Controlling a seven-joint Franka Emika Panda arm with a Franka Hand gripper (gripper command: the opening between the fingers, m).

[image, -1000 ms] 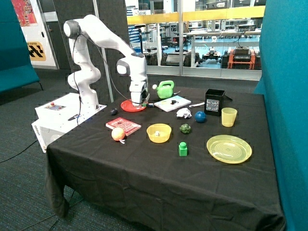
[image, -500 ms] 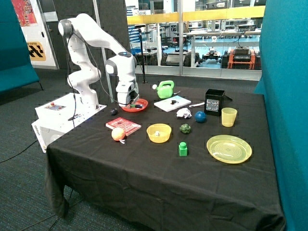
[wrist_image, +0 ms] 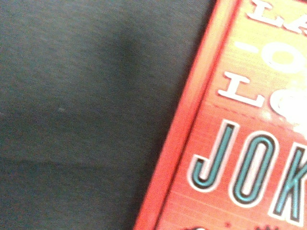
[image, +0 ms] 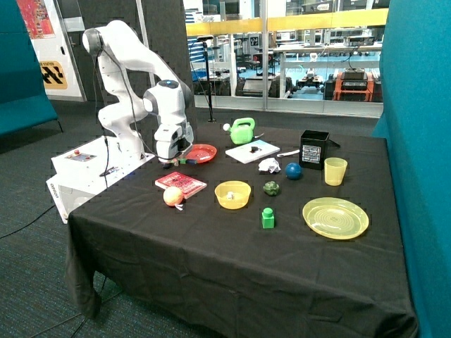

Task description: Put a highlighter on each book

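My gripper (image: 171,162) hangs low over the black tablecloth (image: 211,253), at the red plate's (image: 204,152) 9 o'clock edge. It's shut, holding a green-and-blue marker. The red book (image: 181,184) lies flat at 6 o'clock from the gripper. An orange ball (image: 173,196) touches its near corner. The wrist view shows that book's edge with teal "JOK" lettering (wrist_image: 249,167). The white book (image: 252,151) is at 2 o'clock from the red one, beside the green watering can (image: 243,131). No highlighter is discernible on either book.
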